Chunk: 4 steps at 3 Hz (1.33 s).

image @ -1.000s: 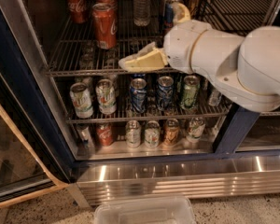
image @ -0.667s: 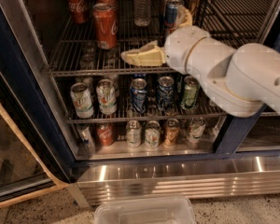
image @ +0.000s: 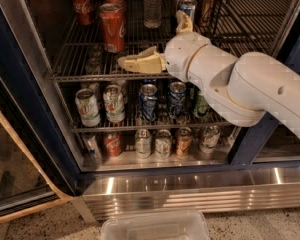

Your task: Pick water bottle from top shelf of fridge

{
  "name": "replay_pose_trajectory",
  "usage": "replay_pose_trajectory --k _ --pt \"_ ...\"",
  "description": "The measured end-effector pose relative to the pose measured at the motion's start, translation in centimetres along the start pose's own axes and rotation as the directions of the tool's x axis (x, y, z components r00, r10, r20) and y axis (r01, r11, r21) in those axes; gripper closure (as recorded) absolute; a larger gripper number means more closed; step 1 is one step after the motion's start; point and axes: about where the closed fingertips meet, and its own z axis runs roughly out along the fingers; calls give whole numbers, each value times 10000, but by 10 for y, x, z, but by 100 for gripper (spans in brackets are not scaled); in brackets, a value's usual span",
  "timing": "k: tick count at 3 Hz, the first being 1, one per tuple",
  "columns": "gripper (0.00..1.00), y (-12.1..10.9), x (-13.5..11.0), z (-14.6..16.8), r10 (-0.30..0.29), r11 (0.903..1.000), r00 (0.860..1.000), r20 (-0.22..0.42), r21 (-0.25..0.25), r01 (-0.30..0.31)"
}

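Speckled floor (image: 45,226) under the fridge (image: 32,79); I see my tool (image: 152,40) released over the top shelf (image: 77,51), Coca-Cola can (image: 112,28) beside, water bottle (image: 152,6) behind.

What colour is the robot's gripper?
The gripper is pale yellow, over the top shelf; camera view.

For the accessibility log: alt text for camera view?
A robot arm reaches into an open fridge, its gripper at the front of the top shelf, short of the water bottle standing at the back beside red cola cans. Lower shelves hold rows of cans.
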Motion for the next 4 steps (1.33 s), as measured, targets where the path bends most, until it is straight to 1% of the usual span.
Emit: replay_pose_trajectory --k 1,2,3,4 --pt "0 1 0 6 32 9996 9996 275 269 -40" --pt "0 9 1 23 108 9985 9959 903 529 -156" --pt "0 35 -2 47 563 9977 9875 1470 283 -610" --pt "0 35 -2 47 565 9977 9875 1473 283 -613"
